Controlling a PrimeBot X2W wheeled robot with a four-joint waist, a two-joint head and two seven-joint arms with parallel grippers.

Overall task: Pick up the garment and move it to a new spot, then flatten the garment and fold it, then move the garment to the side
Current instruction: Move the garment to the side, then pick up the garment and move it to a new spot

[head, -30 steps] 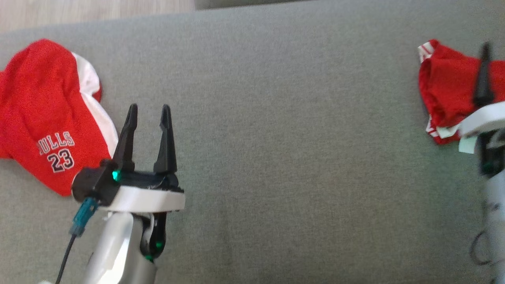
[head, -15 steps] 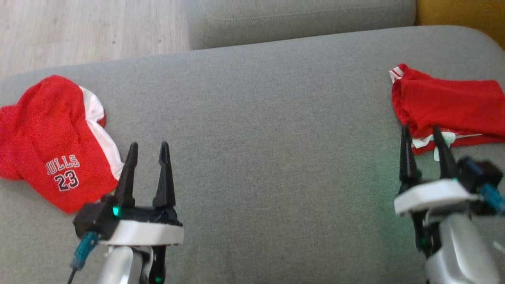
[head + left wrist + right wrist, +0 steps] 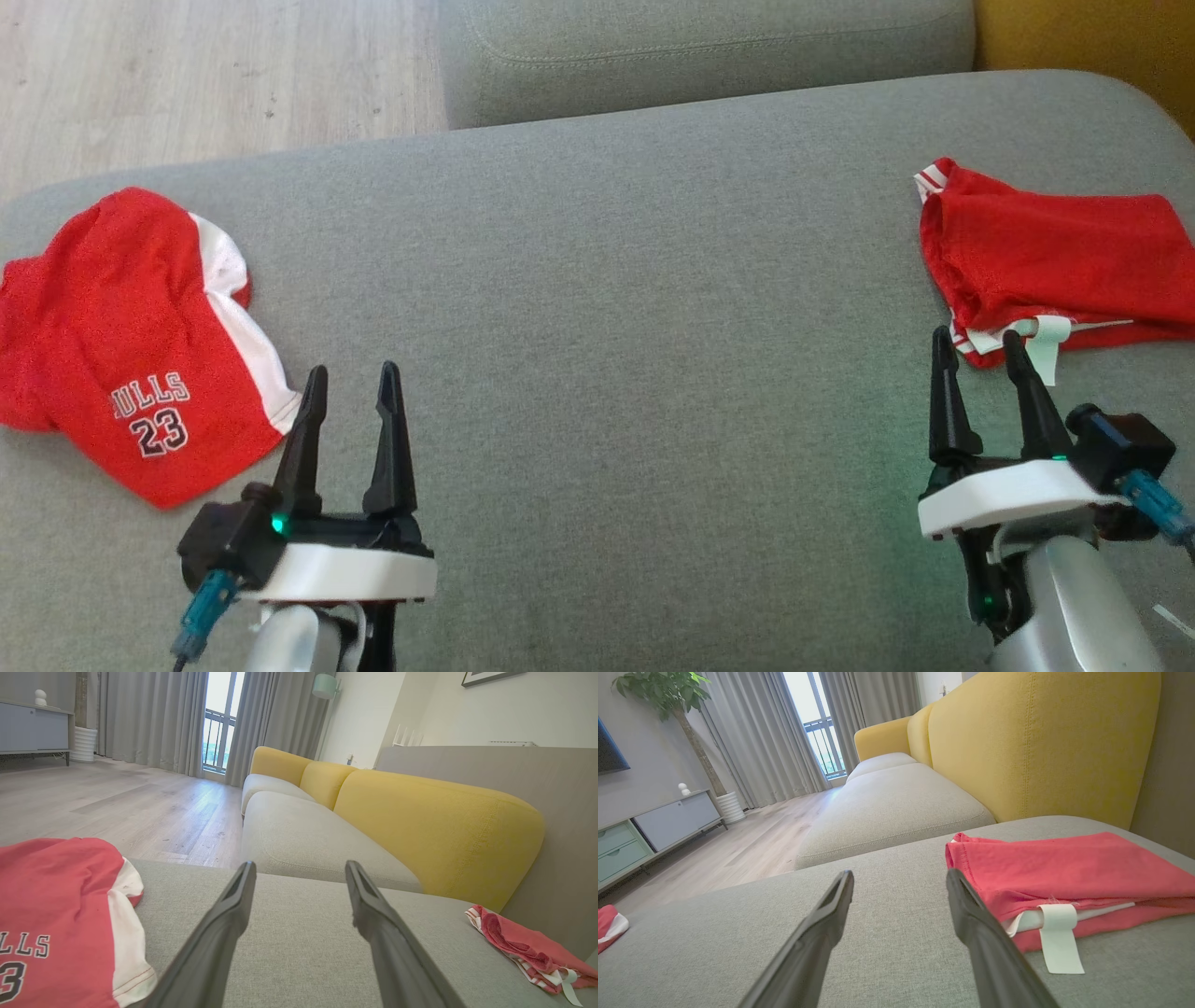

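Note:
A crumpled red and white jersey [image 3: 121, 345] printed "BULLS 23" lies at the left end of the grey cushion [image 3: 616, 308]; it also appears in the left wrist view [image 3: 51, 914]. A folded red garment [image 3: 1055, 252] with a white tag lies at the right end, also seen as a red garment [image 3: 1064, 872] in the right wrist view. My left gripper [image 3: 353, 373] stands open just right of the jersey's hem, empty, and the left gripper [image 3: 300, 865] points across the cushion. My right gripper [image 3: 975, 336] is open and empty, its tips just short of the folded garment's near edge; the right gripper [image 3: 899, 873] has that garment beside its right finger.
A second grey seat [image 3: 700, 47] adjoins the cushion at the back, with yellow backrests [image 3: 434, 826] along the right. Wood floor [image 3: 187, 75] lies beyond the cushion's left rear edge. A low cabinet [image 3: 654, 826] and curtains stand far off.
The head view has shifted, taking in more floor and the rear seat. My right gripper has drawn back off the folded red garment toward me. The left gripper stays open beside the jersey.

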